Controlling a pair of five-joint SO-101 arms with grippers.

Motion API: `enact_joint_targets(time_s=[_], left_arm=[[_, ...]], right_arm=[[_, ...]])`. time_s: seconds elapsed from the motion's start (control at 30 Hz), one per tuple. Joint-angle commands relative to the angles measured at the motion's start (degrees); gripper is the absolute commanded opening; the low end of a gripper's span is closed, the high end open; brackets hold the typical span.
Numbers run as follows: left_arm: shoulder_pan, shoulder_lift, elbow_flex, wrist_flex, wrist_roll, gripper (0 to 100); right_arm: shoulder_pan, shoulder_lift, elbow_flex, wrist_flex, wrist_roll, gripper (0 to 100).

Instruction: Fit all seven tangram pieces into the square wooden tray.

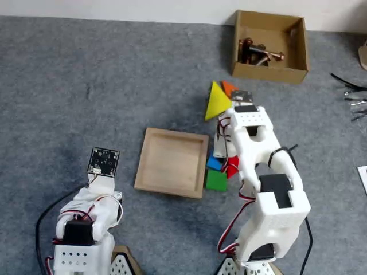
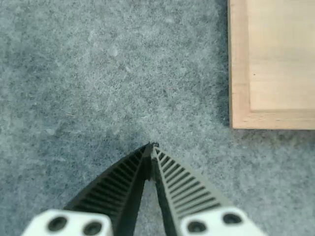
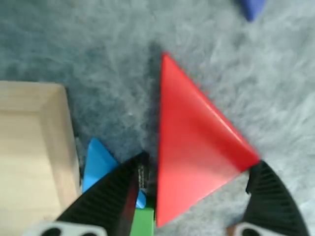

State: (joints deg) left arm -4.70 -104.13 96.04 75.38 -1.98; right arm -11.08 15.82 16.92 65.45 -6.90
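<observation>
Grey fuzzy surface (image 1: 86, 86), pale-wood tray (image 2: 239, 73), pieces: red triangle (image 3: 197, 157), yellow triangle (image 1: 217, 101), orange piece (image 1: 229, 87), green piece (image 1: 216, 180), light-blue piece (image 3: 98, 162), dark-blue piece (image 3: 252, 7); brown cardboard box (image 1: 269, 71); white arms (image 1: 252, 149), black ribbed jaws.

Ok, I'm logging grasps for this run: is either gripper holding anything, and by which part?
The right gripper is open around the red triangle: one finger beside a straight edge, the other at the opposite corner. The left gripper is shut on nothing.

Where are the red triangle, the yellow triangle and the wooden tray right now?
red triangle (image 3: 194, 147), right wrist view, middle of its top face.
yellow triangle (image 1: 217, 102), high view, middle of its face.
wooden tray (image 1: 171, 163), high view, bare floor inside.
</observation>
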Motion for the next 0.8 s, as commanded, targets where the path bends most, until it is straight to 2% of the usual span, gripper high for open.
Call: enact_joint_targets(time_s=[0.0,0.3,0.5,0.77], left_arm=[[-0.57,-0.31,1.10,0.18,-0.53,1],[-0.57,-0.31,1.10,0.18,-0.53,1],[-0.57,-0.31,1.10,0.18,-0.53,1],[-0.57,-0.31,1.10,0.18,-0.53,1]], right_arm=[[0.66,-0.04,-0.66,-1.19,1.58,29.4],[0.75,-0.13,-0.66,-0.84,1.76,29.5],[0.75,-0.31,-0.75,-1.01,4.40,29.6],[0.84,-7.43,-0.31,-3.82,4.48,29.6]])
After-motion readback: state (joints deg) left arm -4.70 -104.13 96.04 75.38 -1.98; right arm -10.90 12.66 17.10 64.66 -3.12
